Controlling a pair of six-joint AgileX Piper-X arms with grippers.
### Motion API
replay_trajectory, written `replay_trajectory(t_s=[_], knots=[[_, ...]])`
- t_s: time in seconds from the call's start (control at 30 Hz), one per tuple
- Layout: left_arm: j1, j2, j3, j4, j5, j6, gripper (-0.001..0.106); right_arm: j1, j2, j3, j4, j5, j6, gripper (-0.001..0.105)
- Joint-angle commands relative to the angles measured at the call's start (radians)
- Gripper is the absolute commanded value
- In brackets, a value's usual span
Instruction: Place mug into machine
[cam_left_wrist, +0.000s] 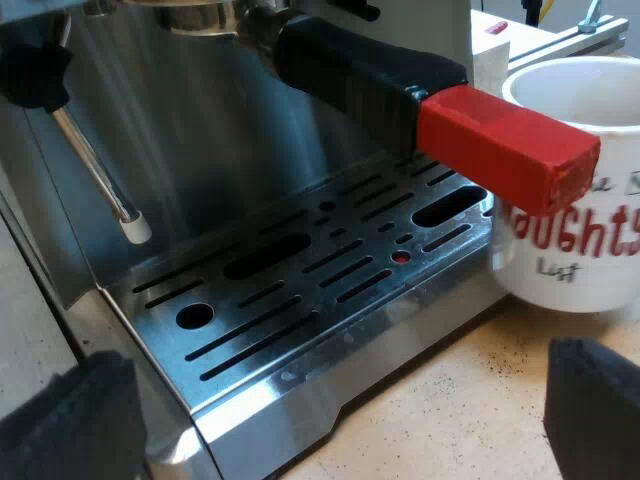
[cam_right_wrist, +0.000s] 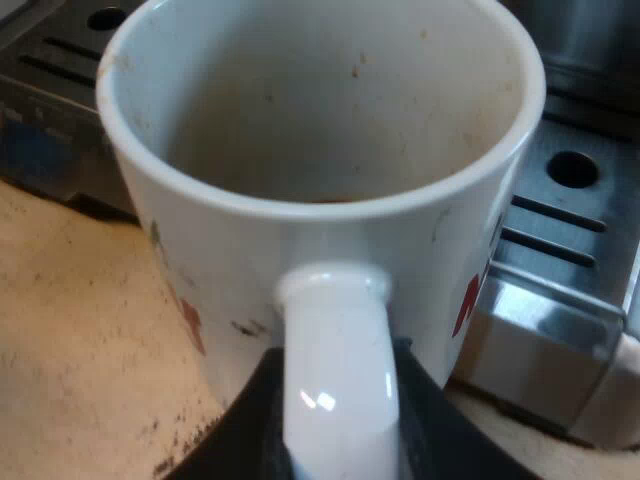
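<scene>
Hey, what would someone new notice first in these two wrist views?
The white mug with red lettering stands out most, its handle pinched by the right gripper beside the slotted drip tray. Next comes the holder's red handle end, jutting from the espresso machine above that tray.

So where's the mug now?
The white ceramic mug is at the steel drip tray's front edge, by the red handle end, held in the right gripper's jaws.

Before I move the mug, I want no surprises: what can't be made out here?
The mug's lettering: left wrist view, partly covered by the holder's red end, rest cut off at the edge.
The mug's inside bottom: right wrist view, hidden behind its near wall.
Where the holder locks into the machine: left wrist view, cut off at the edge.
</scene>
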Motion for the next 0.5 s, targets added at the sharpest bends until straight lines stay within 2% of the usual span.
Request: replay_trajectory(t_s=[0.03,0.2,0.5], knots=[[-0.002,-0.002,-0.002,-0.015,-0.010,-0.011,0.082,-0.003,0.007,-0.034,-0.070,0.011,-0.014,0.000],[-0.002,-0.002,-0.002,-0.015,0.021,-0.011,0.082,-0.003,0.198,-0.152,-0.170,0.011,-0.031,0.000],[-0.002,-0.002,-0.002,-0.015,0.042,-0.011,0.082,-0.050,0.354,-0.291,-0.184,0.009,-0.031,0.000]])
